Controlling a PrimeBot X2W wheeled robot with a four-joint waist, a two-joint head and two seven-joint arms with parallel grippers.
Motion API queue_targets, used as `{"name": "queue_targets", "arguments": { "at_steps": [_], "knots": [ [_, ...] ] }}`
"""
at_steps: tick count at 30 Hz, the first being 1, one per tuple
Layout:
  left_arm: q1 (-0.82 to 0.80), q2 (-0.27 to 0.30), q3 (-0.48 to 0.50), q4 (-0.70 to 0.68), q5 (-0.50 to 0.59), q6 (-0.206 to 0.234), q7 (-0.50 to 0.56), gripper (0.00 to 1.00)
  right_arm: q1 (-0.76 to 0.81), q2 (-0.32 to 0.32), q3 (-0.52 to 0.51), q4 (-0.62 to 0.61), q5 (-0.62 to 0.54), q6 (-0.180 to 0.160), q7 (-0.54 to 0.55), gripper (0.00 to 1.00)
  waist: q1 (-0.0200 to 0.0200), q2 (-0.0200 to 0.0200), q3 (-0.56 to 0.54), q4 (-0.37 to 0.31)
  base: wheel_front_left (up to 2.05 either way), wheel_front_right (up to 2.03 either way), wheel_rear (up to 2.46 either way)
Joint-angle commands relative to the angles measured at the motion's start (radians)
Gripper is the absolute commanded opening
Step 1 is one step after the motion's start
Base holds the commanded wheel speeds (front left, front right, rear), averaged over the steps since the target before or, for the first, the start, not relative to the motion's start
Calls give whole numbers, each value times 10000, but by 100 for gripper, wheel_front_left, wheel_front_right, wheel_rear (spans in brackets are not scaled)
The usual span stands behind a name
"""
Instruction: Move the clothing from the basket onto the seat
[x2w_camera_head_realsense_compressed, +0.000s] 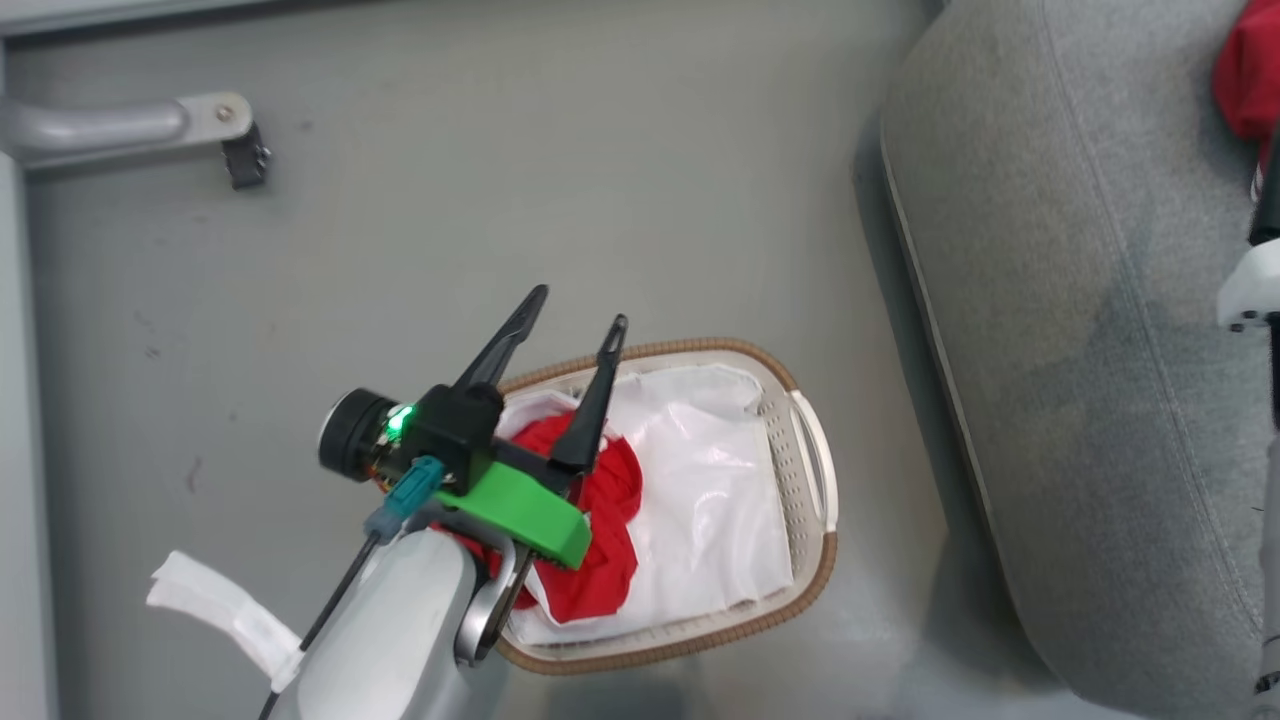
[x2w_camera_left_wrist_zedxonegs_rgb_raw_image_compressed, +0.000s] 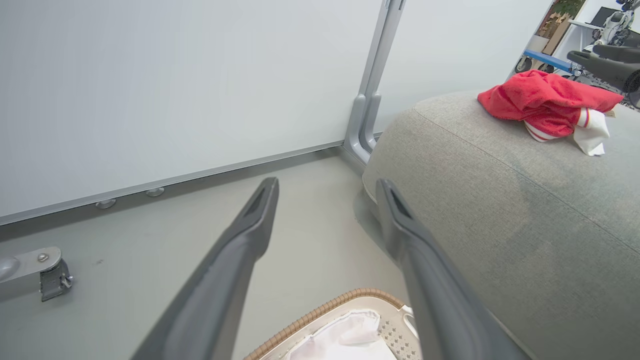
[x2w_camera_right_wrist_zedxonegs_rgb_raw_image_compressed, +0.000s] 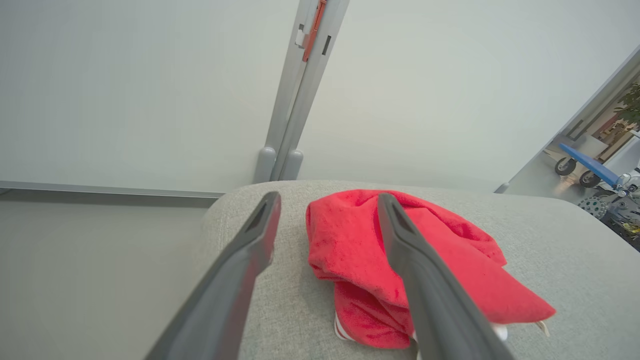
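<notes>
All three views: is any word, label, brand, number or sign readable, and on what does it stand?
None can be read. The red garment lying on the seat shows white striped trim but no lettering; the second garment in the basket shows none either.

Oval off-white perforated plastic basket (x2w_camera_head_realsense_compressed: 795, 480) stood on grey floor (x2w_camera_head_realsense_compressed: 500, 200), left of large grey woven-fabric seat (x2w_camera_head_realsense_compressed: 1080, 300). One red fabric garment (x2w_camera_head_realsense_compressed: 615, 560) lay in basket, over white liner sheet (x2w_camera_head_realsense_compressed: 720, 500). Second red fabric garment (x2w_camera_right_wrist_zedxonegs_rgb_raw_image_compressed: 350, 235) lay on seat, well apart from basket.
</notes>
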Motion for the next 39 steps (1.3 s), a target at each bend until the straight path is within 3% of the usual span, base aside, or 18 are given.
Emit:
{"name": "queue_targets", "arguments": {
  "at_steps": [1, 16, 23, 29, 39],
  "knots": [
    [297, -37, 246, -58, -7, 41, -34, 100, 86, 101, 178, -43, 196, -10, -3, 100, 1, 79, -1341, 613, 0, 0, 0],
    [2656, -478, 3474, 32, 53, 177, -21, 100, 1797, 1450, 2276, -263, 1767, -10, -3, 100, 1, 79, -3231, 1350, 0, 0, 0],
    [3629, -558, 4560, 97, -68, 92, -22, 100, 3240, 1476, 3787, -432, 3982, -10, -3, 100, 1, 79, -3770, 1311, 0, 0, 0],
    [4181, -576, 4802, 70, 46, -9, -23, 100, 4397, 1483, 4751, -912, 4651, -10, -3, 100, 1, 79, -4103, 1195, 0, 0, 0],
    [4599, -587, 4649, -21, -302, 91, -22, 100, 5270, 1489, 4934, -1335, 4697, -10, -3, 100, 1, 79, -4265, 1046, 0, 0, 0]
  ]
}}
